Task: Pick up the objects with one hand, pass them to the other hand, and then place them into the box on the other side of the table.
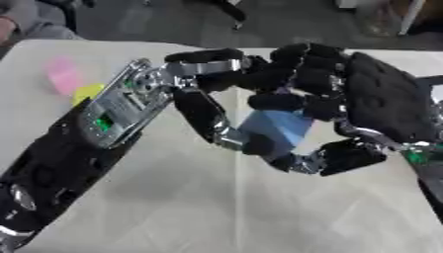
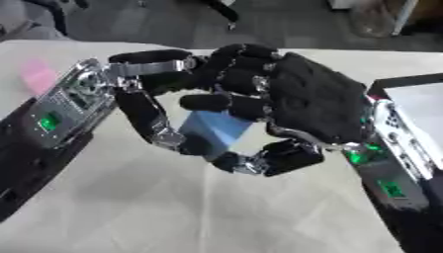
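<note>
Meeting mid-air, both robot hands clasp a blue block (image 1: 279, 129).

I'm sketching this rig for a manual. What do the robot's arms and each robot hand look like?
Both forearms are black. The left robot hand has black padded finger segments linked by silver joints, and a silver wrist block with a green light. The right robot hand shows a broad black back, dimpled in the left eye view, with silver linkages at the thumb and a silver wrist section with green lights.
</note>
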{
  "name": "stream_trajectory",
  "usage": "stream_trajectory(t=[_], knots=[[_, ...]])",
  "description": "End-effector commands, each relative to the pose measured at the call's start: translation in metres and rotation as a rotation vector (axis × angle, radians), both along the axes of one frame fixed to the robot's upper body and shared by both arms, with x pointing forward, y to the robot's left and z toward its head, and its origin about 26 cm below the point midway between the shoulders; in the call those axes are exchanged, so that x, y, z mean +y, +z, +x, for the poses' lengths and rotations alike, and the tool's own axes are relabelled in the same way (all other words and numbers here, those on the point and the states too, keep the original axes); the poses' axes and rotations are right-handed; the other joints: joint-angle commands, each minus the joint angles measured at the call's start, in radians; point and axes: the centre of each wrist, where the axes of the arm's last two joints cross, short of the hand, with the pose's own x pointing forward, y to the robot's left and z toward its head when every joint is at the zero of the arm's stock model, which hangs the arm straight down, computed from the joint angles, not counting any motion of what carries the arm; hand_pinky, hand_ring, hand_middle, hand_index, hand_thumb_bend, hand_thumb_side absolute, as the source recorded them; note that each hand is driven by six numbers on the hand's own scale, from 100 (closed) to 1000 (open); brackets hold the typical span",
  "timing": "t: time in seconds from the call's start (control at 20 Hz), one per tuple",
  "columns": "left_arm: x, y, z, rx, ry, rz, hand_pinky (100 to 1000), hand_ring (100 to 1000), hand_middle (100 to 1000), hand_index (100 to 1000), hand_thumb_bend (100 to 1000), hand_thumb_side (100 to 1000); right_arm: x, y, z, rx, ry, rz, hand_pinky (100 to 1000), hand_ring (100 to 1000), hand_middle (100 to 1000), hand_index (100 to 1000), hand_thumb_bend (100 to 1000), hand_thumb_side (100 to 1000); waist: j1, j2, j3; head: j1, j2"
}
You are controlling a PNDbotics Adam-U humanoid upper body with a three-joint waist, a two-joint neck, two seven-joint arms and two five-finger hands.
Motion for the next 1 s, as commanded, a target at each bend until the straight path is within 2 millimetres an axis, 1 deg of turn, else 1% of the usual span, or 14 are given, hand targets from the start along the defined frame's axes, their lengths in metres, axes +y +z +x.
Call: stream_trajectory(t=[0.05,0.15,0.2,0.3,0.35,0.45,0.5,0.55,0.65,0.75,0.85,0.9,1.0], knots=[[-0.007,0.008,-0.004,-0.016,-0.035,0.001,758,630,534,568,452,335,-0.001,0.009,-0.002,-0.041,-0.004,-0.010,788,770,802,873,276,266,0.005,-0.018,-0.001,0.000,-0.002],[-0.007,0.008,-0.004,-0.018,-0.038,0.004,760,637,538,572,450,335,-0.001,0.009,-0.002,-0.038,0.000,-0.014,783,751,767,832,256,251,0.005,-0.019,-0.001,0.001,-0.002],[-0.007,0.009,-0.004,-0.020,-0.039,0.004,760,639,538,573,450,336,-0.001,0.010,-0.002,-0.037,0.003,-0.012,779,735,730,795,234,241,0.005,-0.019,0.000,0.001,-0.002],[-0.007,0.009,-0.004,-0.024,-0.040,0.004,760,641,541,577,448,340,-0.002,0.010,-0.002,-0.032,0.009,0.000,776,720,627,713,184,209,0.005,-0.019,0.000,0.001,-0.002],[-0.006,0.010,-0.004,-0.027,-0.039,0.004,760,642,544,580,449,344,-0.002,0.010,-0.001,-0.028,0.013,0.011,773,705,564,654,138,196,0.005,-0.019,0.000,0.001,-0.002],[-0.005,0.010,-0.004,-0.028,-0.035,0.004,760,645,547,584,450,349,-0.002,0.010,-0.001,-0.022,0.018,0.036,764,678,471,567,115,199,0.004,-0.018,0.000,0.003,-0.002],[-0.004,0.010,-0.003,-0.029,-0.032,0.004,760,645,548,586,453,351,-0.003,0.010,-0.001,-0.018,0.021,0.048,761,669,447,546,106,206,0.004,-0.018,0.000,0.003,-0.002],[-0.004,0.009,-0.003,-0.030,-0.031,0.004,761,649,555,594,462,360,-0.003,0.010,-0.001,-0.015,0.023,0.059,755,654,401,515,100,222,0.004,-0.018,0.000,0.003,-0.002],[-0.002,0.009,-0.002,-0.033,-0.031,0.005,764,665,582,623,478,384,-0.003,0.010,-0.001,-0.010,0.029,0.078,751,645,356,495,108,242,0.004,-0.018,0.000,0.004,-0.002],[-0.001,0.009,-0.001,-0.033,-0.031,0.010,766,671,591,634,493,399,-0.003,0.010,-0.001,-0.006,0.033,0.087,750,644,344,491,111,252,0.004,-0.017,0.000,0.004,-0.002],[0.001,0.009,0.000,-0.035,-0.037,0.017,773,690,612,661,502,428,-0.003,0.009,-0.001,-0.005,0.037,0.095,747,636,327,468,110,244,0.004,-0.017,0.000,0.004,-0.002],[0.002,0.008,0.000,-0.037,-0.042,0.022,776,701,633,682,522,455,-0.003,0.010,-0.001,-0.004,0.039,0.101,740,622,305,439,100,227,0.003,-0.017,0.000,0.004,-0.002],[0.003,0.009,0.002,-0.042,-0.049,0.028,778,708,650,698,542,480,-0.003,0.010,-0.001,-0.003,0.044,0.113,736,614,295,419,101,220,0.003,-0.017,0.000,0.005,-0.002]])
